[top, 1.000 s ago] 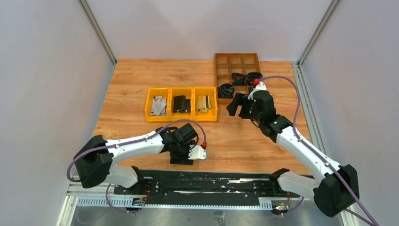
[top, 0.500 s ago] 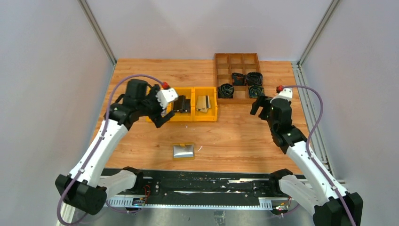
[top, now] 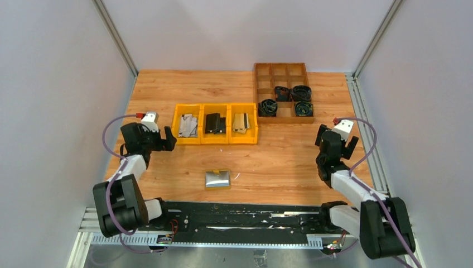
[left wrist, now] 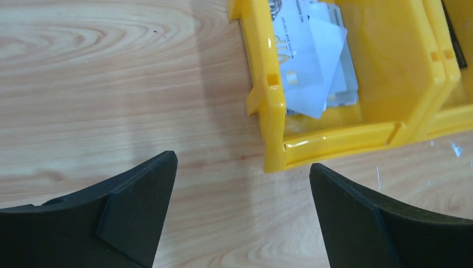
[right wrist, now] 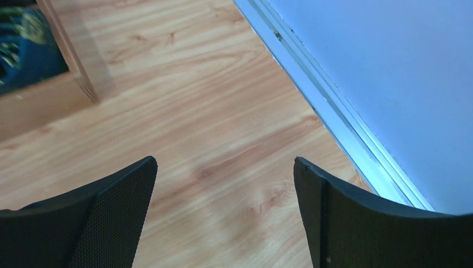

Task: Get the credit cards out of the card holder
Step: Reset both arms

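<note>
Since the card holder [top: 217,179] is the target: it lies flat on the counter [top: 279,159] near the front edge, between the two arms but nearer the left one, silver face up with a tan border showing. Nothing touches it, and whether any card sits inside cannot be told from above.

The credit cards [top: 188,125] lie behind it in three yellow bins [top: 216,139] set side by side – silver-grey ones in the left bin, black ones in the middle, beige-gold ones in the right. The left wrist view shows the silver-grey pile loosely fanned and overlapping against the bin's near wall.

A wooden tray [top: 281,64] with compartments sits at the back right, just beside the bins, and black coils [top: 268,106] lie in four of its front cells. Nothing stands between the holder and either arm.

The left arm [top: 129,167] is folded back at the left edge of the counter, wrist pointing at the left bin's near corner. The left jaws are spread wide and hold nothing, hovering above bare wood just beside that bin.

The right arm [top: 351,187] is folded back at the right edge, well apart from the holder. The right jaws are spread wide too, holding nothing – the wrist view shows only wood, the tray's corner and the metal rail [right wrist: 312,95] below the wall.
</note>
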`<state>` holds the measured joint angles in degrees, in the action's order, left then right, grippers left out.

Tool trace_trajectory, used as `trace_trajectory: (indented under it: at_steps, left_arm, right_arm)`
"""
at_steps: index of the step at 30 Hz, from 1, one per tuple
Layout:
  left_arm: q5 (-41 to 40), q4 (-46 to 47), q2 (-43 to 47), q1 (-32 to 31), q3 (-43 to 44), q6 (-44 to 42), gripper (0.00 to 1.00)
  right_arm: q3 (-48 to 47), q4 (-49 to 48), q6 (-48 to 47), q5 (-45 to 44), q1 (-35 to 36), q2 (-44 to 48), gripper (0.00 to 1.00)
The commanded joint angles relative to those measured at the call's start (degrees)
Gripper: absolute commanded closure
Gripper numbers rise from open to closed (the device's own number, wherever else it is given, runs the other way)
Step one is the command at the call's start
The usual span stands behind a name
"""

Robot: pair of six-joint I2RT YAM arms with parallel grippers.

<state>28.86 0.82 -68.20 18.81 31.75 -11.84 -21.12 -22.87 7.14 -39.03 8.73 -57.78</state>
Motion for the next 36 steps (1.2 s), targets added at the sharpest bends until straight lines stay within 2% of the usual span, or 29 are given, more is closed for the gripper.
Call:
trace_trajectory:
  at_steps: [1,3,7,9,11,12,15,17,18,19,21,22,24,27,30,36]
  left_arm:
    - [2.2,29.6,-3.1,0.9,-7.3,12.9,0.00]
    - [0.5,43.9,-5.1,0.8,-12.1,16.7,0.00]
    - [0.0,55.8,-8.4,0.8,-16.6,21.8,0.00]
    - [-1.1,63.2,-9.4,-0.2,-20.2,23.3,0.00]
    - [-1.6,77.1,-11.8,-2.2,-24.4,22.9,0.00]
    - [-2.3,78.4,-11.7,-3.4,-26.0,21.2,0.00]
    - [-10.4,77.6,-8.4,-9.1,-29.4,14.0,0.00]
    - [-15.7,79.9,-10.4,-14.6,-30.5,9.5,0.00]
    - [-16.7,82.4,-12.7,-15.9,-29.9,9.1,0.00]
    - [-18.3,79.7,-13.4,-16.5,-28.3,9.6,0.00]
    - [-19.9,58.8,-9.8,-16.6,-21.1,8.5,0.00]
    - [-21.2,57.1,-9.2,-17.6,-19.5,8.0,0.00]
    - [-22.4,65.7,-11.7,-18.2,-21.8,8.7,0.00]
    - [-26.6,58.3,-9.5,-18.1,-20.1,9.4,0.00]
    - [-26.7,62.6,-10.7,-18.2,-21.1,10.0,0.00]
    - [-27.6,59.9,-10.4,-18.2,-20.2,9.5,0.00]
  right_arm:
    - [6.5,-18.3,-3.0,-1.7,-1.3,-5.3,0.05]
    - [7.2,-21.0,-4.0,-0.6,-1.3,-7.9,0.05]
    - [8.9,-27.2,-6.2,2.6,-1.2,-12.1,0.07]
    - [11.2,-32.9,-9.6,7.8,-0.7,-13.4,0.10]
    - [15.6,-44.0,-12.2,11.3,-0.2,-15.0,0.10]
    - [16.6,-46.2,-13.1,13.5,-0.1,-15.9,0.10]
    - [16.2,-48.2,-15.2,19.1,-0.1,-19.8,0.10]
    - [14.8,-53.9,-16.9,18.2,0.2,-25.2,0.09]
    - [13.3,-53.1,-17.3,15.8,0.3,-27.1,0.06]
    - [11.1,-46.3,-14.8,13.6,-0.3,-25.8,0.05]
    - [7.7,-34.9,-10.9,17.0,-3.2,-22.9,0.04]
    - [7.4,-32.9,-10.3,17.9,-4.0,-22.1,0.04]
    - [7.6,-34.1,-10.6,17.9,-4.1,-22.5,0.04]
    - [8.4,-36.0,-11.0,18.0,-4.1,-22.5,0.04]
    - [8.4,-36.1,-11.0,18.1,-4.1,-22.5,0.04]
    - [8.5,-36.1,-11.0,18.1,-4.1,-22.5,0.04]
